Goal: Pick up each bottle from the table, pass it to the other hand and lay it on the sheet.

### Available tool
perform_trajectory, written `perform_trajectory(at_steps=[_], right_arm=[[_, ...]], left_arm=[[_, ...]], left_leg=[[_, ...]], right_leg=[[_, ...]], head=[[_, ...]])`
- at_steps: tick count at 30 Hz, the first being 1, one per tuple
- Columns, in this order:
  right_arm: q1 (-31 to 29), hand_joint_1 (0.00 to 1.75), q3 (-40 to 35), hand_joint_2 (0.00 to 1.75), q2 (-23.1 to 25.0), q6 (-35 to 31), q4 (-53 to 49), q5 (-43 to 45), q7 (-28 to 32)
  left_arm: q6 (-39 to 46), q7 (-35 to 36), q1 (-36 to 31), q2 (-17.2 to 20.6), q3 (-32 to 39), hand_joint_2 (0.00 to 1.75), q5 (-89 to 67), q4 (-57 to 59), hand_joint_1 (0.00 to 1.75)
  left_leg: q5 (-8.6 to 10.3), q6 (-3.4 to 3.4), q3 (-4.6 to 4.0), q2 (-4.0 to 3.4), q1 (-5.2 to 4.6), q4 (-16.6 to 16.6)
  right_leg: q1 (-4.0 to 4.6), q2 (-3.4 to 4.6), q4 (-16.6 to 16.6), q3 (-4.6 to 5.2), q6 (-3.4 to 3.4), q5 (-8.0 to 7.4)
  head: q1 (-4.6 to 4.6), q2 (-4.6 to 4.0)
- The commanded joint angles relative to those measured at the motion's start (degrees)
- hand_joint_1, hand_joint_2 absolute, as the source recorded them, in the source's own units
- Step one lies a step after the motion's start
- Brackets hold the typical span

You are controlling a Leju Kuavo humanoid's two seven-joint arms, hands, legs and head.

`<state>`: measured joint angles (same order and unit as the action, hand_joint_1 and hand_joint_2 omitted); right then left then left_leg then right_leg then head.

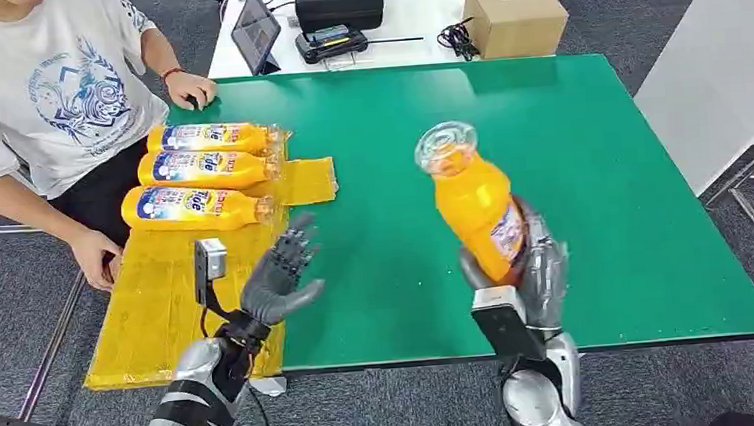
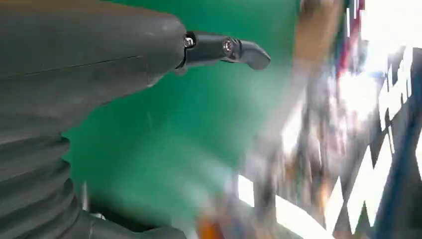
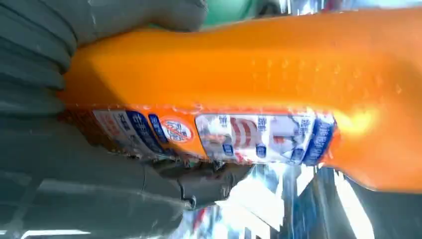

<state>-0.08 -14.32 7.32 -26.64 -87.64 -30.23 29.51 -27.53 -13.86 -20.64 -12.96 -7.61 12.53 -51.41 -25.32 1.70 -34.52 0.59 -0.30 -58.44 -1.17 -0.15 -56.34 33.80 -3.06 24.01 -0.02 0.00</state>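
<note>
Three bottles (image 1: 208,172) lying side by side on yellow sheet (image 1: 158,298), caps toward table (image 1: 600,157) centre. Fourth bottle (image 1: 472,201) gripped low by right hand (image 1: 532,267), raised over green table, tilted with clear cap uppermost: orange liquid, blue-and-white label (print blurred in right wrist view). Left hand (image 1: 282,275) released, fingers spread, holding nothing, raised beside sheet's edge. Seated beside sheet, person (image 1: 34,97) in white T-shirt.

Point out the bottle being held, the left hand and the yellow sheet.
held bottle (image 1: 473,206): head view, orange body.
left hand (image 1: 279,277): head view, palm.
yellow sheet (image 1: 158,298): head view, bare part.
</note>
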Motion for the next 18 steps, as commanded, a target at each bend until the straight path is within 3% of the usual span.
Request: perform_trajectory(at_steps=[1, 18], right_arm=[[-2.6, 1.75, -0.9, 1.75, 2.4, -0.3, 13.7, -0.2, 2.1], [-4.7, 1.75, -4.1, 1.75, 5.4, 2.5, 17.6, 0.7, 1.6]], left_arm=[[-0.6, 0.3, -0.4, 4.3, -11.4, 1.75, 3.8, -2.1, 0.00], [1.5, -1.8, 1.0, 4.6, -15.4, 1.75, 3.8, -4.8, 0.00]], left_leg=[[-0.06, -0.11, 0.14, -0.11, 0.06, 0.1], [-0.05, -0.09, 0.09, -0.16, 0.06, 0.0]], right_leg=[[0.07, 0.10, 0.1, -0.15, 0.13, 0.01], [0.06, 0.14, 0.0, -0.06, 0.12, 0.00]], head=[[0.02, 0.00], [0.02, 0.00]])
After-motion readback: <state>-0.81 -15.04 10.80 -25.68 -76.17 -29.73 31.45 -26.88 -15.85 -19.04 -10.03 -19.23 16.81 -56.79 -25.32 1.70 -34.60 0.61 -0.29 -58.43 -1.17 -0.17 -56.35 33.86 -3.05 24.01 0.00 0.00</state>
